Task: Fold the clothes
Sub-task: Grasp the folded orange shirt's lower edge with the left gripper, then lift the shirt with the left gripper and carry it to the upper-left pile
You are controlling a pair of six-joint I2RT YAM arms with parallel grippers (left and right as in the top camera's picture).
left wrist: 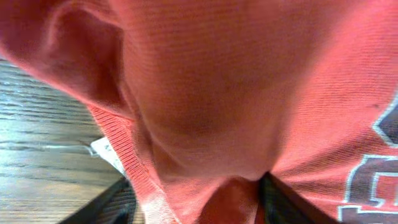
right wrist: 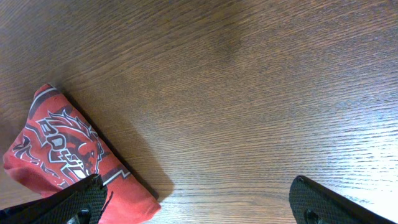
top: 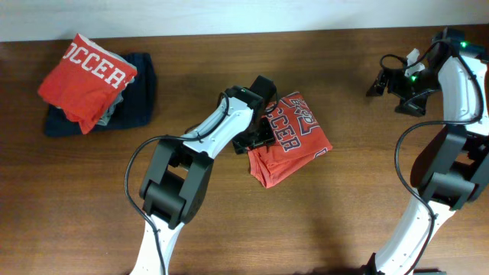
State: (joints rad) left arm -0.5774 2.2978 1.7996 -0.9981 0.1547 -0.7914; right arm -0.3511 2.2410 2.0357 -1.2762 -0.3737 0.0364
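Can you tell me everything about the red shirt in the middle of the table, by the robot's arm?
The red shirt is a soft-looking knit, folded into a small rumpled bundle. Dark letters edged in white spell SOCCER beside a drawing. It lies slanted on the wooden table. The left gripper is at its edge, cloth bunched between its fingers. Nothing else touches it.

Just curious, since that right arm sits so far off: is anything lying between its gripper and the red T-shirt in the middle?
Nothing visible. Only bare wooden table lies between the right gripper and the T-shirt. The left gripper is at the shirt's far side, with cloth between its fingers.
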